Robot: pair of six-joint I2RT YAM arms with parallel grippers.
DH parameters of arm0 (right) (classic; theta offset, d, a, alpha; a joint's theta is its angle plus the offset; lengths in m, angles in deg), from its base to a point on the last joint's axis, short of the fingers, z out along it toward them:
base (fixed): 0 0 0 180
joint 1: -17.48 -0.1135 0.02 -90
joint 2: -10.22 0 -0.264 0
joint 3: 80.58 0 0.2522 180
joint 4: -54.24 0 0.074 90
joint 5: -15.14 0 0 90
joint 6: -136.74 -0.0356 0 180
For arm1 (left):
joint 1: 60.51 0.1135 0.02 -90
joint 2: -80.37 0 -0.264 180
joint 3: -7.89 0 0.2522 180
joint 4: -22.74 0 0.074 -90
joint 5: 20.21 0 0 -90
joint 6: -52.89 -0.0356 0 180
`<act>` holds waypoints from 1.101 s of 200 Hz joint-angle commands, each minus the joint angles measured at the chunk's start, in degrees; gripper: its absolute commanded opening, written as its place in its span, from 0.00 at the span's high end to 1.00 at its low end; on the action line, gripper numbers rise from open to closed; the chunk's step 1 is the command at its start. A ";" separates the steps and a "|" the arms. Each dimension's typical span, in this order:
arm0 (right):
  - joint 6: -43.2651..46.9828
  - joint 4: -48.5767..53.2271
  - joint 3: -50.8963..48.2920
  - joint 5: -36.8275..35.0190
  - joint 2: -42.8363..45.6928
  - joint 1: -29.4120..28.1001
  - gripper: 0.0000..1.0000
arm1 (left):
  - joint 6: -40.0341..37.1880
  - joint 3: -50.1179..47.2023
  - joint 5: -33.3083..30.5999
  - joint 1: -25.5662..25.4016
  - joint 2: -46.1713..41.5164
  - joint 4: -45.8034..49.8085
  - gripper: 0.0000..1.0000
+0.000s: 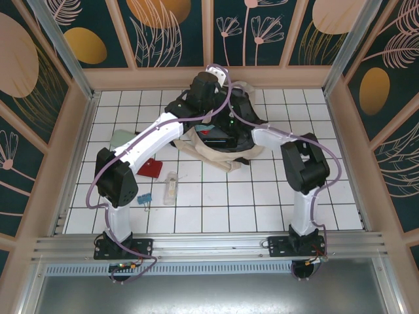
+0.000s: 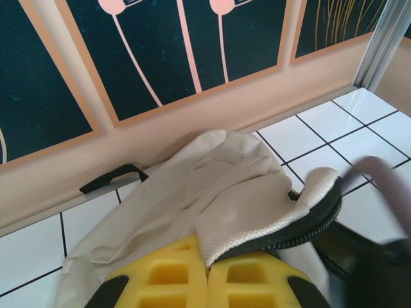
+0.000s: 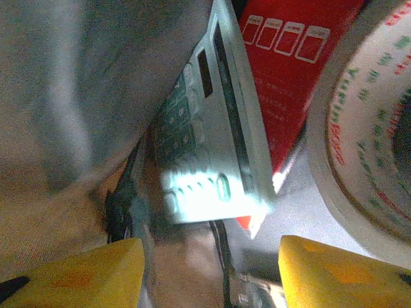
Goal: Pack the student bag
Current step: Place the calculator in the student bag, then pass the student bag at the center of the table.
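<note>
The student bag [image 1: 216, 149], cream fabric with black zipper lines, lies open at the back middle of the tiled table. In the left wrist view my left gripper [image 2: 209, 274] is shut on a cream flap of the bag [image 2: 250, 205], pinching the zipper edge and holding it up. Inside the bag, my right gripper [image 3: 209, 276] stands open with nothing between its yellow fingers [image 3: 77, 276]. Just beyond them lie a grey calculator [image 3: 205, 135], a red box [image 3: 289, 58] and a roll of white tape [image 3: 366, 128]. The bag's grey lining [image 3: 77, 77] hangs on the left.
Left of the bag on the tiles lie a mint green item [image 1: 121, 139], a red item [image 1: 149, 169], a clear plastic item [image 1: 171, 186] and a small blue item [image 1: 144, 197]. Wooden walls [image 1: 209, 77] close in the table at the back and sides.
</note>
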 commanded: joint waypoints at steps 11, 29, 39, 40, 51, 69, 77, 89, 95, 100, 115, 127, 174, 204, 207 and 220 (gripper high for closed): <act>3.77 -3.50 -8.19 -2.38 10.00 -0.49 0.40 | -0.22 0.56 -2.86 -0.33 -3.45 -3.02 1.00; 4.92 -5.32 -13.90 -2.67 15.33 -0.40 0.38 | -0.27 0.48 -3.48 -0.31 -3.42 -3.02 1.00; 6.07 -5.79 -16.65 -3.35 18.29 -0.42 0.38 | -0.32 0.47 -3.82 -0.28 -3.32 -3.02 1.00; 6.24 -5.83 -16.91 -3.40 18.44 -0.41 0.38 | -0.32 0.44 -3.84 -0.26 -3.32 -3.02 1.00; 8.53 -5.96 -19.60 -4.42 21.96 -0.35 0.38 | -0.22 0.39 -4.03 -0.27 -3.26 -2.93 1.00; 16.03 -6.39 -23.59 -5.27 27.89 0.09 0.38 | -0.14 -0.04 -4.25 -0.32 -3.48 -2.75 1.00; 20.51 -6.86 -25.21 -5.80 30.67 0.51 0.39 | -0.01 -0.40 -4.56 -0.32 -3.65 -2.84 1.00; 26.95 -7.96 -26.91 -7.58 34.32 1.43 0.41 | 0.37 -0.81 -4.96 -0.28 -3.92 -2.84 1.00; 31.06 -9.15 -27.79 -7.44 35.90 2.12 0.41 | 0.62 -1.26 -4.88 -0.32 -4.09 -3.05 1.00; 33.91 -10.31 -28.44 -7.12 36.94 2.65 0.42 | 0.80 -1.69 -4.83 -0.31 -4.37 -3.27 1.00; 40.54 -14.05 -29.29 -6.09 38.85 3.99 0.45 | 1.02 -2.50 -4.22 -0.28 -4.72 -3.56 1.00; 43.78 -15.82 -28.35 -3.73 38.83 5.33 0.46 | 1.18 -2.32 -4.47 -0.30 -4.71 -3.07 1.00; 55.58 -12.25 -17.19 11.63 31.18 10.28 0.46 | 1.33 -3.08 -4.04 -0.25 -5.83 -2.34 1.00; 60.41 -7.29 -8.91 12.43 25.10 10.18 0.41 | 1.00 -3.45 -4.14 -0.33 -6.21 -2.01 1.00; 60.77 -7.18 -8.38 12.10 24.64 10.16 0.41 | 1.00 -3.49 -4.14 -0.33 -6.22 -1.97 1.00; 62.43 -5.68 -5.93 12.50 22.80 10.24 0.42 | 1.02 -3.45 -3.95 -0.31 -6.18 -1.90 1.00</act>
